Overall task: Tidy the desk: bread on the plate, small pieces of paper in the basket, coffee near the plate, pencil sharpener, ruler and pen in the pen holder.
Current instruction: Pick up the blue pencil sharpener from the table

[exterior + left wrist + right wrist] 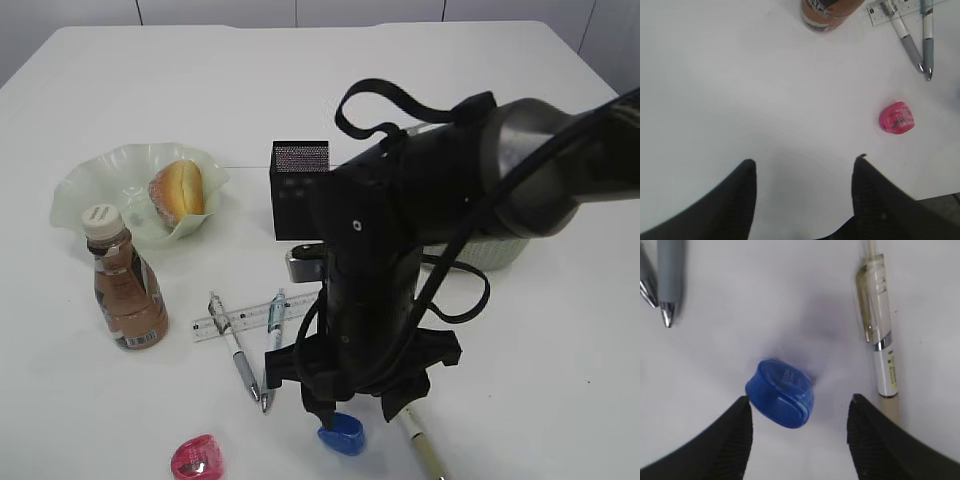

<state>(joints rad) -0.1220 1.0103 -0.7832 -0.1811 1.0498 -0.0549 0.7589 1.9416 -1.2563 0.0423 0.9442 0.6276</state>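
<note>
Near front edge of the white worktop (520, 110): pink sharpener (197, 457) lies alone, and the left gripper (805, 167) hovers over bare surface just short of it, fingers (742, 175) spread apart, holding nothing. Right gripper (797, 405) is down low over the blue sharpener (781, 399), fingers (737, 415) released, one either side; left one looks about touching the sharpener's edge, right one clear of it. Cream pen (880, 340) lies just right of the blue sharpener, apart. Further in, two gray pens (245, 355) lie side by side across a clear ruler (235, 318). Coffee bottle (124, 285) stands upright toward left edge, near the green wavy plate (90, 185) behind it, bread (178, 190) on the plate. Black pen holder (298, 185) stands mid-worktop, behind the right arm. A pale basket (495, 252) is mostly hidden by the arm; contents can't tell.
</note>
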